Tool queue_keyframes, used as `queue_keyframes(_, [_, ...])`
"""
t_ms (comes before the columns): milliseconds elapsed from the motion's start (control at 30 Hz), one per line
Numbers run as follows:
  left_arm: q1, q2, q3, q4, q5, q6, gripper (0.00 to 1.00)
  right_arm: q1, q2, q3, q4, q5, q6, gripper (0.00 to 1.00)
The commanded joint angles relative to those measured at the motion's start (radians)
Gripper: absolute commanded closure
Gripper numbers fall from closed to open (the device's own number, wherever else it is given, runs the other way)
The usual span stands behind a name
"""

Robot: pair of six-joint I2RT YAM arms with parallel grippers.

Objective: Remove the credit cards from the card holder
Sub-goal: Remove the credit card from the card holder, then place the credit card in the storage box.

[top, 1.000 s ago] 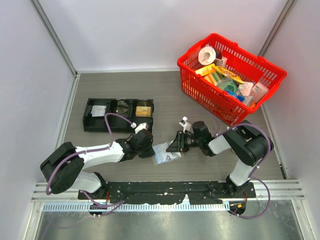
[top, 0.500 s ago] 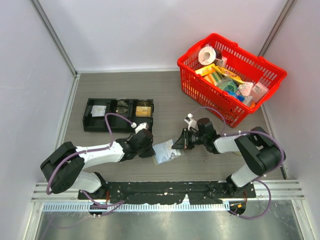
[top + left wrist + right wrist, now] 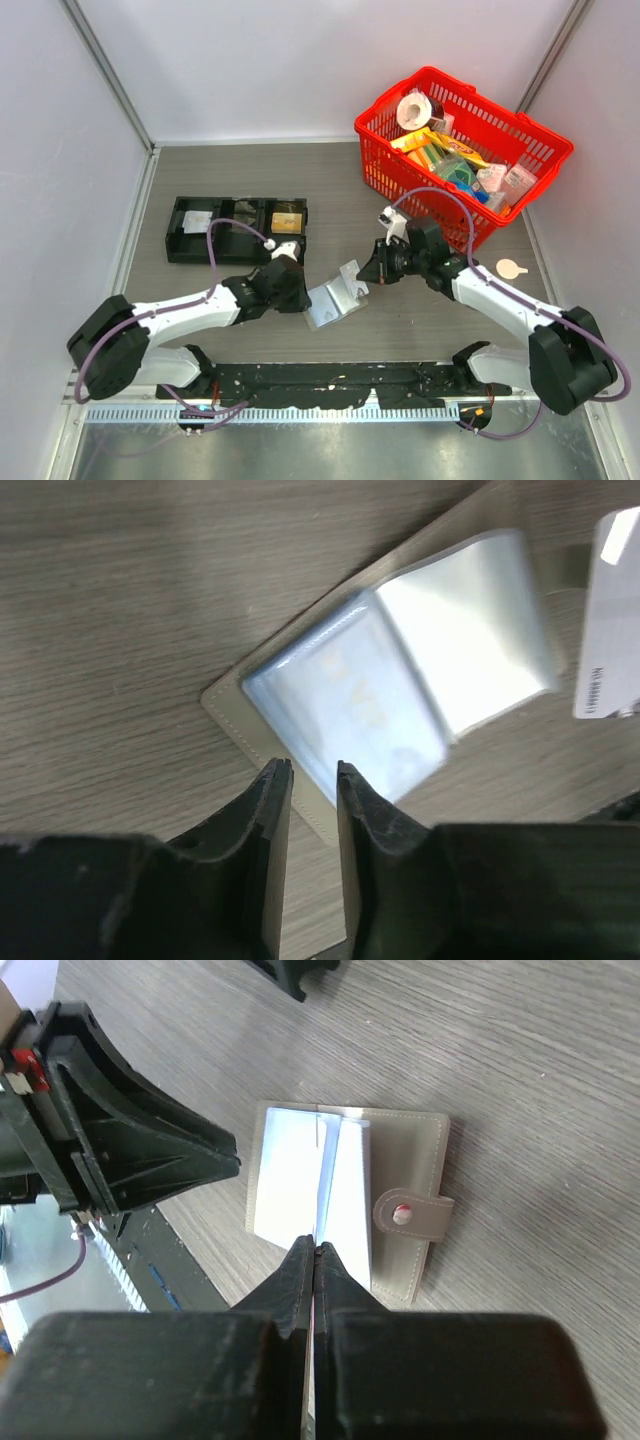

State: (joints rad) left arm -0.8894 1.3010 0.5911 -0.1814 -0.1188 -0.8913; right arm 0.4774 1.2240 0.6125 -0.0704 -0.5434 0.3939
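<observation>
The card holder (image 3: 330, 303) lies open on the table, grey outside with whitish clear panels. My left gripper (image 3: 298, 298) holds its fingertips just above the holder's left edge (image 3: 290, 780), its jaws a narrow gap apart with nothing clamped between them. My right gripper (image 3: 368, 270) is shut on a pale credit card (image 3: 350, 277) and holds it tilted just above the holder's right side. In the right wrist view the card (image 3: 318, 1160) shows edge-on from my right gripper (image 3: 315, 1243), above the holder (image 3: 415, 1155). The left wrist view shows my left gripper (image 3: 307, 770), the pale blue panel (image 3: 350, 700) and the card (image 3: 610, 610).
A long black three-compartment tray (image 3: 237, 230) sits at the back left. A red basket (image 3: 375, 165) full of items stands at the back right. A small pale round tag (image 3: 510, 268) lies on the table to the right. Walls close in on both sides.
My right gripper has drawn back up and to the right with a card, which now stands clear of the holder's panels. My left gripper has risen just above the holder's left edge.
</observation>
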Motion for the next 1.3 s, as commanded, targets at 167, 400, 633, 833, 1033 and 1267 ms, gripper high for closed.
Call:
queue_keyframes(167, [0.059, -0.212, 0.144, 0.023, 0.175, 0.322, 0.34, -0.003, -0.167, 0.11, -0.137, -0.11, -0.105, 0.99])
queue_keyframes(400, [0.09, -0.236, 0.21, 0.08, 0.425, 0.492, 0.19, 0.004, -0.26, 0.11, -0.066, -0.277, -0.113, 0.99])
queue_keyframes(633, [0.11, -0.229, 0.253, 0.111, 0.629, 0.577, 0.2, 0.017, -0.323, 0.11, -0.006, -0.397, -0.109, 0.99])
queue_keyframes(833, [0.11, -0.213, 0.259, 0.155, 0.772, 0.588, 0.33, 0.023, -0.328, 0.107, 0.014, -0.438, -0.105, 0.99])
queue_keyframes(1033, [0.112, -0.206, 0.245, 0.241, 0.818, 0.551, 0.67, 0.033, -0.328, 0.102, 0.026, -0.452, -0.107, 0.99])
queue_keyframes(1267, [0.116, -0.207, 0.231, 0.29, 0.825, 0.512, 1.0, 0.035, -0.322, 0.092, 0.023, -0.412, -0.112, 0.95])
